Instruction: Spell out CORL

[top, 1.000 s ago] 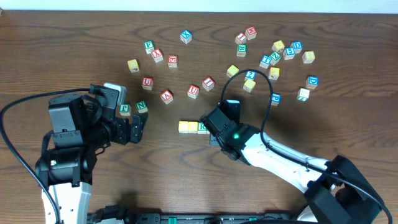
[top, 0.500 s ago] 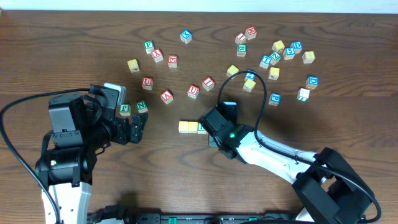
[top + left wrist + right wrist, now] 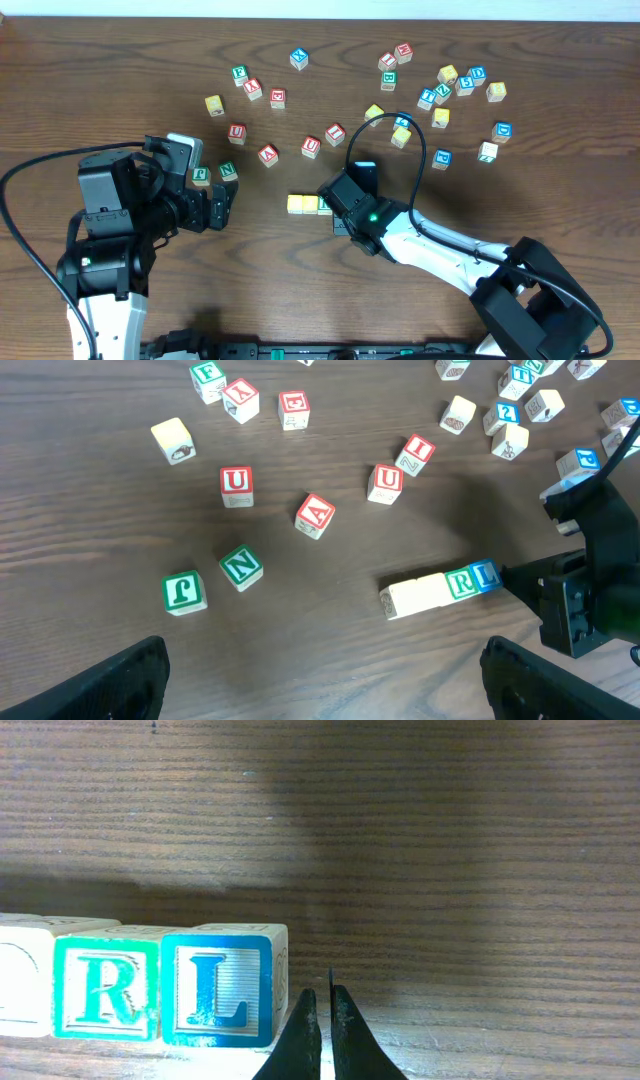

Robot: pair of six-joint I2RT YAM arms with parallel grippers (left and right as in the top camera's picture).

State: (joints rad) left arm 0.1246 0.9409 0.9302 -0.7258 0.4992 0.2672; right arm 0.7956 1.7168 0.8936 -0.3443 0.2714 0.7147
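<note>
Right wrist view, nearest first: the right gripper (image 3: 322, 1010) has its 2 fingertips pressed together with nothing between them, low over the table (image 3: 450, 820) and just beside the right face of the blue L block (image 3: 215, 990); whether it touches that face I cannot tell. The L block ends a row, touching the green R block (image 3: 105, 990), which touches a pale block (image 3: 22, 975) whose letter is cut off.

From the left wrist, the row (image 3: 440, 588) reads as 2 pale blocks, then R, then L, lying slightly tilted on the wood. The left gripper (image 3: 322, 660) hangs over bare table with its fingers spread wide apart, holding nothing. Beyond it lie a green N block (image 3: 241, 567), a red A block (image 3: 314, 515) and a red U block (image 3: 236, 485), well apart from each other.

Compared with 1 s ago, the right arm has shifted slightly left toward the row. The left arm and the scattered blocks lie unchanged.
</note>
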